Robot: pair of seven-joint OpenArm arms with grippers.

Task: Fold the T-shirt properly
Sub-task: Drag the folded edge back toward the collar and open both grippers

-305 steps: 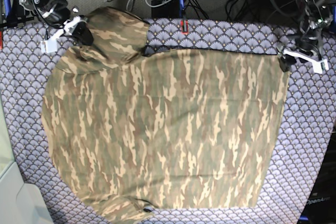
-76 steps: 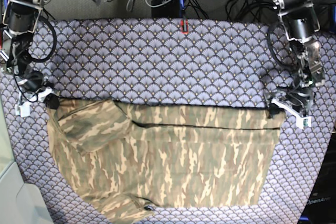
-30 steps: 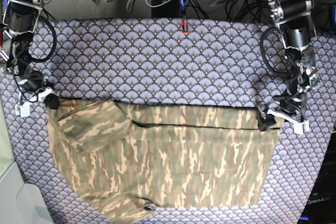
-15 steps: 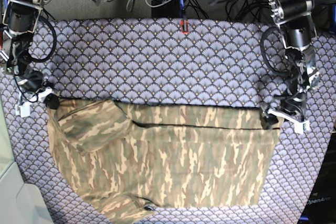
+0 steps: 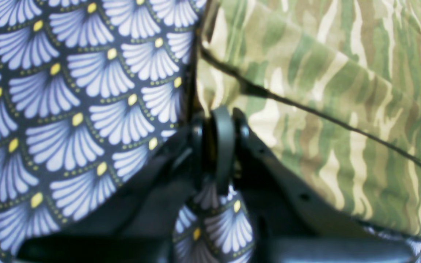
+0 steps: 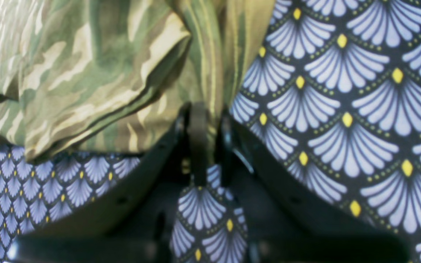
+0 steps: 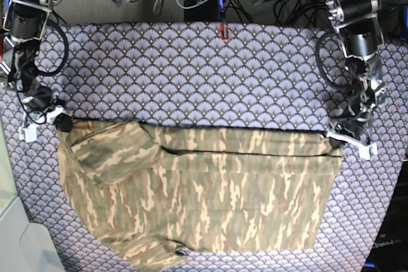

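My jaws at the left of the base frame, on my right gripper [image 7: 58,119], are pressed together, pinching the T-shirt [image 7: 197,189] at its upper left corner. The folded camouflage shirt lies flat across the lower half of the purple scallop-patterned tablecloth [image 7: 191,68]. At the right, my left gripper [image 7: 336,141] is clamped tight on the shirt's upper right corner.
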